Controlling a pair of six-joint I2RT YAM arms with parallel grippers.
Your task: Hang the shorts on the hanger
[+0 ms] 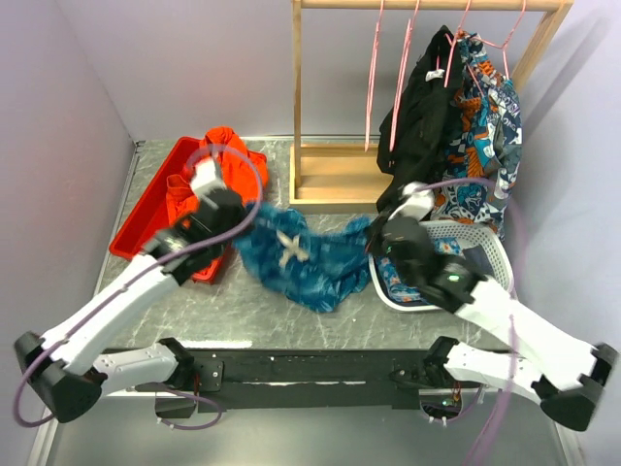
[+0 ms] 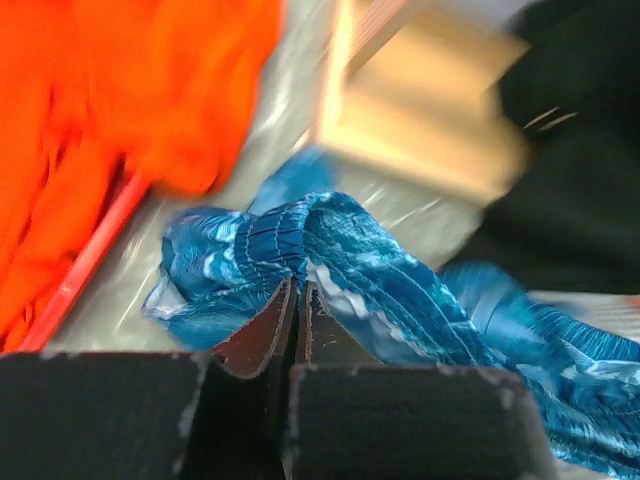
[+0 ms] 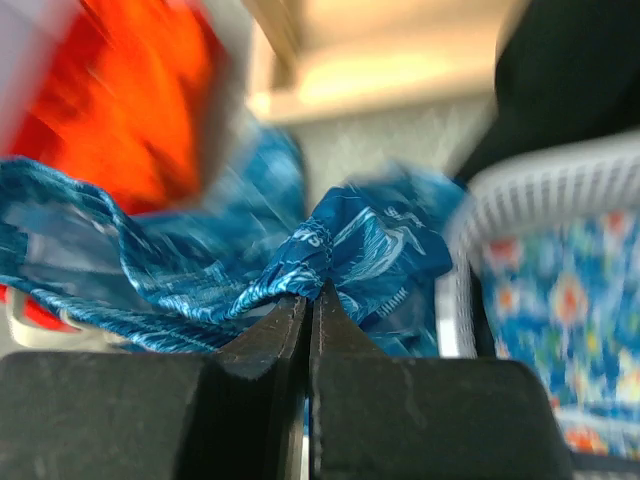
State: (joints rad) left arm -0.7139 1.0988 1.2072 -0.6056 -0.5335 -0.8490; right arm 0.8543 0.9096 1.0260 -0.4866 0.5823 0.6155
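Note:
The teal-blue printed shorts (image 1: 306,257) hang stretched between my two grippers over the table middle, white drawstring (image 1: 290,249) showing. My left gripper (image 1: 236,216) is shut on the shorts' gathered waistband (image 2: 300,235) at their left end. My right gripper (image 1: 376,236) is shut on a bunched edge of the shorts (image 3: 340,245) at their right end. Pink wire hangers (image 1: 374,73) hang on the wooden rack (image 1: 335,175) at the back; the two at the left hang empty.
A red tray (image 1: 146,209) with an orange garment (image 1: 228,160) lies at the left. A white basket (image 1: 485,254) holding printed fabric sits at the right. A black garment (image 1: 422,116) and a navy-and-orange floral garment (image 1: 480,136) hang on the rack's right side.

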